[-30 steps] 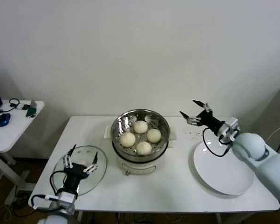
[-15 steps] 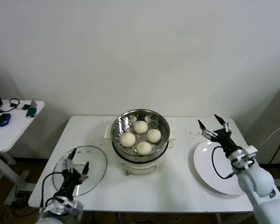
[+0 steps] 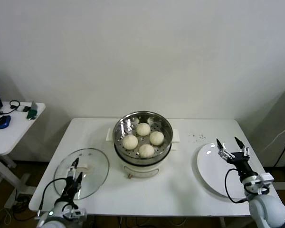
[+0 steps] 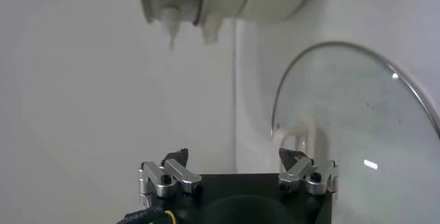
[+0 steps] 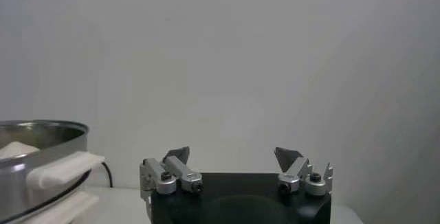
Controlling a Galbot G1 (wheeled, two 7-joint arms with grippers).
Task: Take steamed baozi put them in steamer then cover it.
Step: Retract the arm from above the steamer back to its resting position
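From the head view, four steamed baozi (image 3: 143, 138) are seen inside the steamer (image 3: 143, 126) at table centre, while the cover (image 3: 81, 172) lies flat at the table's left front. The left gripper (image 3: 75, 175) is held over the cover, the right gripper (image 3: 231, 147) above a white plate (image 3: 210, 170), both spread apart and empty. In the left wrist view, the cover (image 4: 357, 122) is seen beside the parted fingers (image 4: 175, 158). In the right wrist view, the steamer (image 5: 38, 151) is shown off to one side of the open right gripper (image 5: 232, 155).

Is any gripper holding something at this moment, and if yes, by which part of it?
Nothing is held. The left gripper is open over the glass cover without gripping it. The right gripper is open and empty above the white plate.
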